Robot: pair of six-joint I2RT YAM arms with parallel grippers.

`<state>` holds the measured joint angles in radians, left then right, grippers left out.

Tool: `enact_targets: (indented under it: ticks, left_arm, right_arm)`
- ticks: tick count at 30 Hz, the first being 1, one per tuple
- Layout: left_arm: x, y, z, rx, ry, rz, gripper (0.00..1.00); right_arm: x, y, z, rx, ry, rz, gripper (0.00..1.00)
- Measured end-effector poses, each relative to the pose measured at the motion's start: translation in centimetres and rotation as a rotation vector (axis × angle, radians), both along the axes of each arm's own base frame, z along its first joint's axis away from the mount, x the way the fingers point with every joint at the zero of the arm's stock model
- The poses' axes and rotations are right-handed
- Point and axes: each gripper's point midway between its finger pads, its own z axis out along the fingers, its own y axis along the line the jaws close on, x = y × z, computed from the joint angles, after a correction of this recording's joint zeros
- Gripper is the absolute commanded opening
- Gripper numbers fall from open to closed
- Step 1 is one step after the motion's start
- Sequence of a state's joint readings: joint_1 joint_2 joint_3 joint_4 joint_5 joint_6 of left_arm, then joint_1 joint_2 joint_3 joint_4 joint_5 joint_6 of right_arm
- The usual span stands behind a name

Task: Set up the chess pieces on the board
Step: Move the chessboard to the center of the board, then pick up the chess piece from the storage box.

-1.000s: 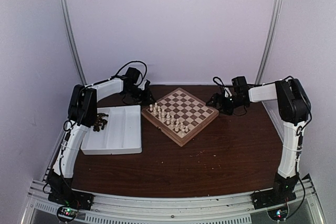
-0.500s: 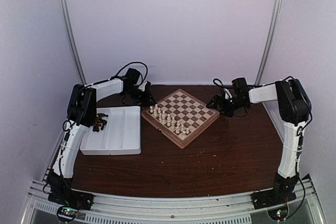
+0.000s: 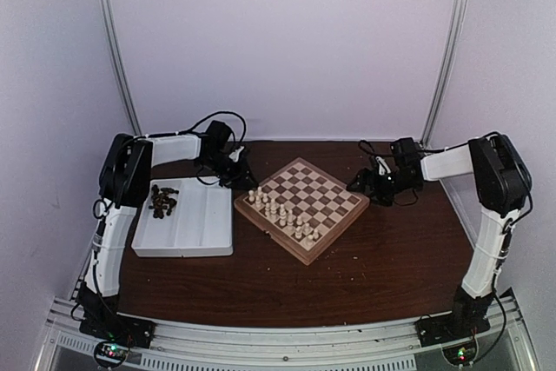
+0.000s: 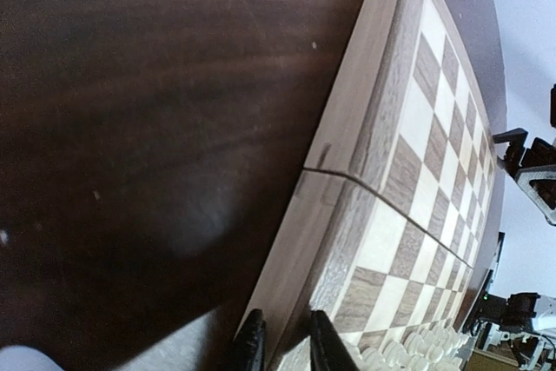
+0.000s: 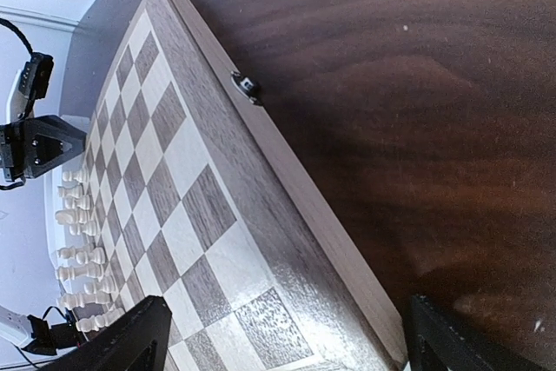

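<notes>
one board lies on the dark counter, turned so that its corners point left and right like a diamond. one white tray sits just beside it on the left, and two arms reach in from the sides.

the dark chess pieces lie in a single heap at the far end of the tray's leftmost compartment. they are too small and too bunched to count. cream pieces stand in two rows along the board's near-left edge, roughly sixteen, though the exact figure cannot be read. one small metal latch shows on the board's side wall in the right wrist view.

the left hand is at the board's far-left edge, close to its left corner, well apart from the heap of dark pieces in the tray. its two fingers are drawn close together. the board's tan rim shows in the narrow gap between them, but i cannot tell whether they pinch it or only sit over it.

the right hand is at the board's right corner, with the whole board between it and the dark pieces. it is released, its fingers spread wide. one is over the checkered squares, the other over the bare counter, with the corner of the board between them.
</notes>
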<state>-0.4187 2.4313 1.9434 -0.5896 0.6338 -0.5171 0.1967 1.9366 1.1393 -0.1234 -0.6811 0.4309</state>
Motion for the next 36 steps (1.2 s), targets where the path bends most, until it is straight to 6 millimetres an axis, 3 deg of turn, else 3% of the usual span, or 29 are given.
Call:
enact_targets:
  ticks: [11, 15, 18, 20, 25, 28, 29, 31, 36]
  left_arm:
    - [-6.4, -0.2, -0.1, 0.015, 0.060, -0.061, 0.19]
    - [-7.9, -0.4, 0.0, 0.028, 0.070, -0.077, 0.21]
    - [-7.6, -0.6, 0.4, 0.056, 0.058, -0.081, 0.23]
    - [-6.5, -0.7, 1.8, 0.079, 0.020, -0.085, 0.25]
    - [-2.1, -1.3, 8.9, 0.093, -0.199, -0.068, 0.29]
    - [-1.7, 0.4, 10.9, 0.141, -0.256, -0.034, 0.30]
    - [-2.1, 1.9, 10.5, 0.194, -0.252, -0.016, 0.30]
    - [-2.5, 3.5, 12.1, 0.224, -0.284, 0.013, 0.30]
    - [-6.6, 9.3, 13.5, 0.359, -0.319, 0.089, 0.28]
  right_arm:
    - [-5.8, -0.5, -0.2, -0.011, 0.032, 0.013, 0.98]
    - [-7.0, -0.9, 0.1, -0.028, 0.035, 0.008, 0.98]
    - [-7.0, -1.4, 0.7, -0.055, 0.016, -0.002, 0.99]
    - [-7.0, -1.7, 1.1, -0.076, 0.006, -0.010, 0.99]
    - [-6.3, -2.5, 3.1, -0.128, -0.043, -0.030, 0.99]
    - [-6.1, -3.0, 4.6, -0.154, -0.087, -0.043, 0.99]
    - [-6.1, -3.2, 5.1, -0.161, -0.101, -0.048, 0.99]
    - [-6.3, -3.5, 6.2, -0.171, -0.127, -0.054, 0.99]
    - [-6.8, -4.0, 8.0, -0.202, -0.178, -0.058, 0.99]
